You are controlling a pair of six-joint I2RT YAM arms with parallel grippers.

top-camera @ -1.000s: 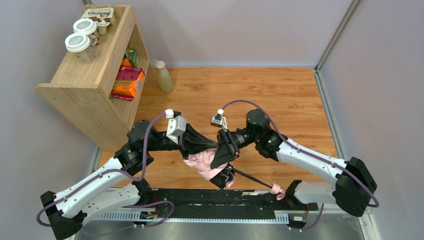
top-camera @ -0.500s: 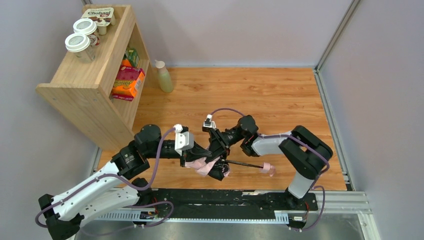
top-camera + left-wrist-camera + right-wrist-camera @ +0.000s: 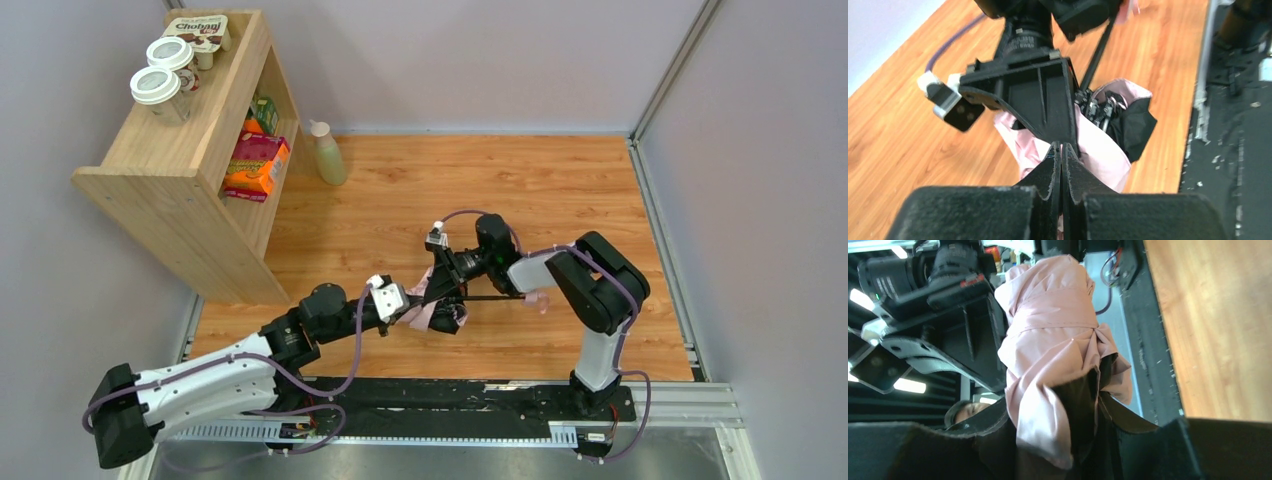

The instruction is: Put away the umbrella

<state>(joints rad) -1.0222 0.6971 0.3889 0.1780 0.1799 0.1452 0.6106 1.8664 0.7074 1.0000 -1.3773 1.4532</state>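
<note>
Umbrella point(image 3: 1048, 335) canopy inside the right gripper point(image 3: 1058, 407)

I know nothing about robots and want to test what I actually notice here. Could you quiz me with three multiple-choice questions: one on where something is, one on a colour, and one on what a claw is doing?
1. Where do the lidded cups stand?
A. on top of the wooden shelf
B. inside the shelf
C. under the umbrella

2. What colour is the fabric of the umbrella?
A. blue
B. yellow
C. pale pink

3. What is the right gripper doing?
A. hanging open and empty
B. clamped on the umbrella's fabric
C. holding a cup

Answers:
1 A: both cups sit on the shelf's top board.
2 C: pink cloth shows in all three views.
3 B: the right wrist view shows pink fabric pinched between its fingers.
</note>
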